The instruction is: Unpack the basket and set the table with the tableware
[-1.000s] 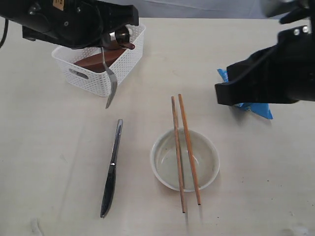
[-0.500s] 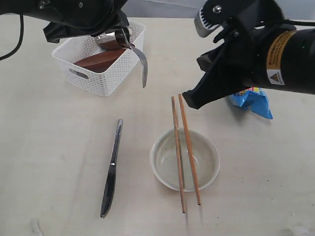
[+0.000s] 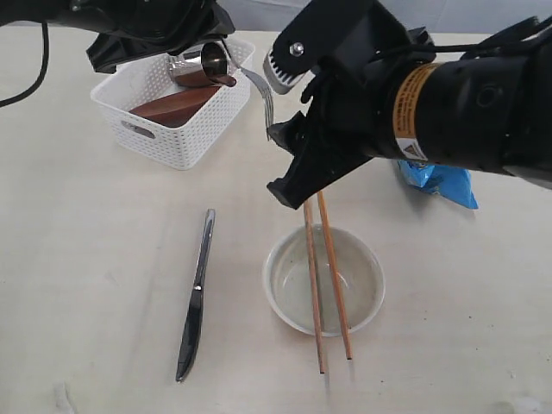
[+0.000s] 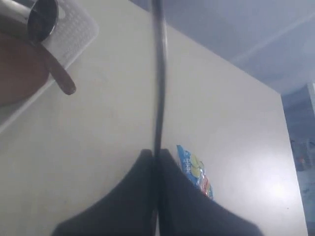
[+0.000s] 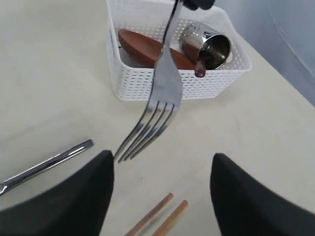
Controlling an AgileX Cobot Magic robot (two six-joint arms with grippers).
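My left gripper point(image 4: 156, 155) is shut on the handle of the steel fork point(image 3: 261, 97), which hangs tines down in the air to the right of the white basket point(image 3: 172, 129). My right gripper point(image 5: 162, 160) is open just short of the fork point(image 5: 162, 96), above the far ends of the two chopsticks point(image 3: 326, 276). They lie across the cream bowl point(image 3: 362, 297). The steel knife point(image 3: 197, 297) rests on the table point(image 3: 86, 259) to the bowl's left. In the basket lie the steel cup point(image 3: 203, 65) on its side, the brown saucer point(image 3: 168, 105) and the dark spoon point(image 5: 200, 69).
A blue snack bag point(image 3: 444, 185) lies on the table behind my right arm point(image 3: 448, 103), which spans the upper right of the exterior view. My left arm point(image 3: 147, 26) hangs over the basket's far side.
My left gripper has carried the fork rightward from the basket's front toward the middle. My right arm has swung in from the right, bringing its open fingers up to the fork's tines.
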